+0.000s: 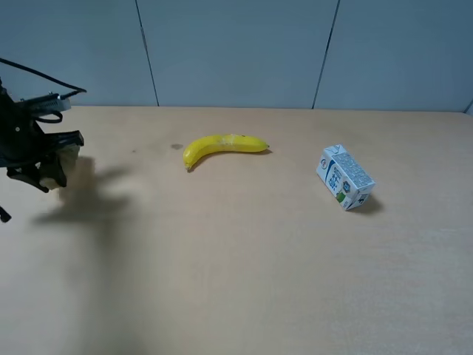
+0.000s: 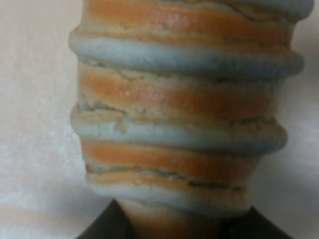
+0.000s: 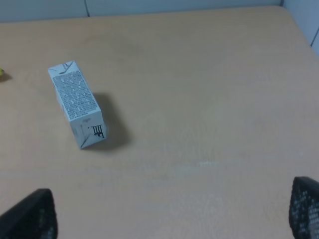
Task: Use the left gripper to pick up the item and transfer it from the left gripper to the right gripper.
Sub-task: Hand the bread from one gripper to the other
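Note:
The item [image 2: 179,124], a ribbed cylinder of tan and orange rings, fills the left wrist view. In the exterior high view only a pale bit of it [image 1: 66,160] shows at the far left edge. My left gripper [image 1: 50,167] is shut on it and holds it above the table, casting a shadow below. Its dark fingers [image 2: 107,226] show at the item's near end. My right gripper [image 3: 167,211] is open and empty, with fingertips [image 3: 30,214] wide apart above bare table. It is out of the exterior high view.
A yellow banana [image 1: 224,146] lies at the table's middle back. A white-blue carton [image 1: 345,177] lies on its side at the right and also shows in the right wrist view [image 3: 77,102]. The table's back edge meets a grey wall.

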Controlling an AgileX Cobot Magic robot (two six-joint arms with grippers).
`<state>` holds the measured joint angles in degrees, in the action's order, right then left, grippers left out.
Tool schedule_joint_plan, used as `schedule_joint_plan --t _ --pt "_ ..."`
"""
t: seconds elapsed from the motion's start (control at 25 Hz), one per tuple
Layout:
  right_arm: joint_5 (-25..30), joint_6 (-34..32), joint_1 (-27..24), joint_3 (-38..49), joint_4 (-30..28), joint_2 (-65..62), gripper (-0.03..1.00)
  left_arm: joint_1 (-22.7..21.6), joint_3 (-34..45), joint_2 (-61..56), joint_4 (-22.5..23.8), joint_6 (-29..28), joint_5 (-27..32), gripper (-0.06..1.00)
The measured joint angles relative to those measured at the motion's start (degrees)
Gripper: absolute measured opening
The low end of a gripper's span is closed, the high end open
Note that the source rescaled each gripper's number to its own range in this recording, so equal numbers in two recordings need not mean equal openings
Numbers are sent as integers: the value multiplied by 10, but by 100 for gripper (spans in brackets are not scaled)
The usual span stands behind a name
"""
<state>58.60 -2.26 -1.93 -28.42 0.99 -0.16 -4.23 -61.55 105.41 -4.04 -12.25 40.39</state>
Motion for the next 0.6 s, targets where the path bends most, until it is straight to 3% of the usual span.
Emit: schedule_joint_plan --t 0.28,0.6 --pt "0 0 0 0 0 0 100 0 -54 -102 -7 44 96 5" --pt "0 0 0 0 0 0 100 7 -59 -179 -90 152 207 4"
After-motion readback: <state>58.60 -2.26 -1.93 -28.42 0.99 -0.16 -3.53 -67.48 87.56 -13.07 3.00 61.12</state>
